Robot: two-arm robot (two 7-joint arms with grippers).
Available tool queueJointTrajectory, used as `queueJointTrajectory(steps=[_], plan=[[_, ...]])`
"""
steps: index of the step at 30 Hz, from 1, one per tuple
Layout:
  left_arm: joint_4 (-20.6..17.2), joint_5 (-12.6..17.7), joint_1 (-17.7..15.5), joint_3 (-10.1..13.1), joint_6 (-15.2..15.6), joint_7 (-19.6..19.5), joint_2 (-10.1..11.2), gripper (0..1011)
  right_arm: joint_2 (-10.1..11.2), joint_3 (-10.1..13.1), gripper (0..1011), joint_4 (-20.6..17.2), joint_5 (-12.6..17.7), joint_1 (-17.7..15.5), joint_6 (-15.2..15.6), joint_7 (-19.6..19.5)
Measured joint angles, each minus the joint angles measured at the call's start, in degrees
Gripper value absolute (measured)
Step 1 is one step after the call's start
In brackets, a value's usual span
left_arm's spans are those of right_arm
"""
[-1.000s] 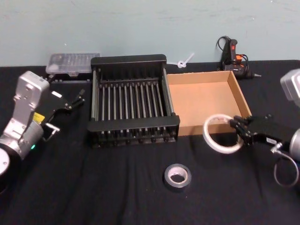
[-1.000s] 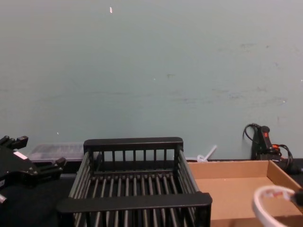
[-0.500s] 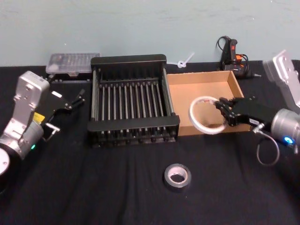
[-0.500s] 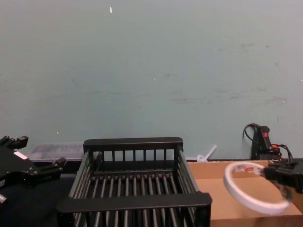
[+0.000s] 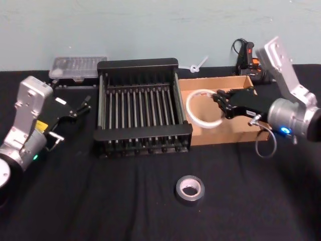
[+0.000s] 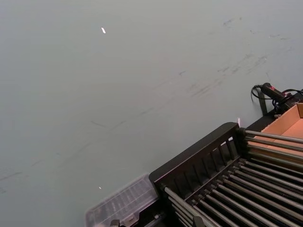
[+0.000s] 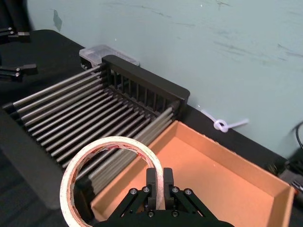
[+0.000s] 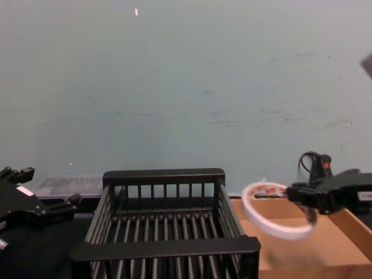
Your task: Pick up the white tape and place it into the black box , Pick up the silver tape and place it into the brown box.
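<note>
Right gripper (image 5: 222,103) pinches the white tape (image 5: 203,107) by one wall of the ring, fingers pressed on either side of it, so the ring hangs clear in the air over the brown box (image 5: 249,89), near the black box (image 5: 138,105). Likely held high to clear the crate's thick rim. The ring is thin, whitish and translucent, with red marks. Silver tape (image 5: 189,189) lies flat on the table, untouched. Left gripper (image 5: 80,109) is parked beside the crate, fingers apart, holding nothing.
</note>
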Motion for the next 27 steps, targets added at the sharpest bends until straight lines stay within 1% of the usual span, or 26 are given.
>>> queueJointTrajectory(steps=[3, 8, 9, 18, 27], plan=[[0.0, 0.0, 0.0, 0.0, 0.0, 0.0, 0.0, 1001, -1.69, -0.98, 95, 2.09, -0.98, 2.02, -0.17, 0.15], [0.0, 0.0, 0.0, 0.0, 0.0, 0.0, 0.0, 1001, -3.8, -2.46, 95, 4.81, -2.41, 4.54, -0.62, 0.69], [0.0, 0.0, 0.0, 0.0, 0.0, 0.0, 0.0, 1001, -3.8, -2.46, 95, 4.81, -2.41, 4.54, -0.62, 0.69], [0.0, 0.0, 0.0, 0.0, 0.0, 0.0, 0.0, 1001, -7.18, -4.88, 95, 9.44, -5.17, 8.65, -1.88, 2.06], [0.0, 0.0, 0.0, 0.0, 0.0, 0.0, 0.0, 1001, -9.72, -6.31, 95, 12.87, -6.66, 11.5, -3.09, 3.52]])
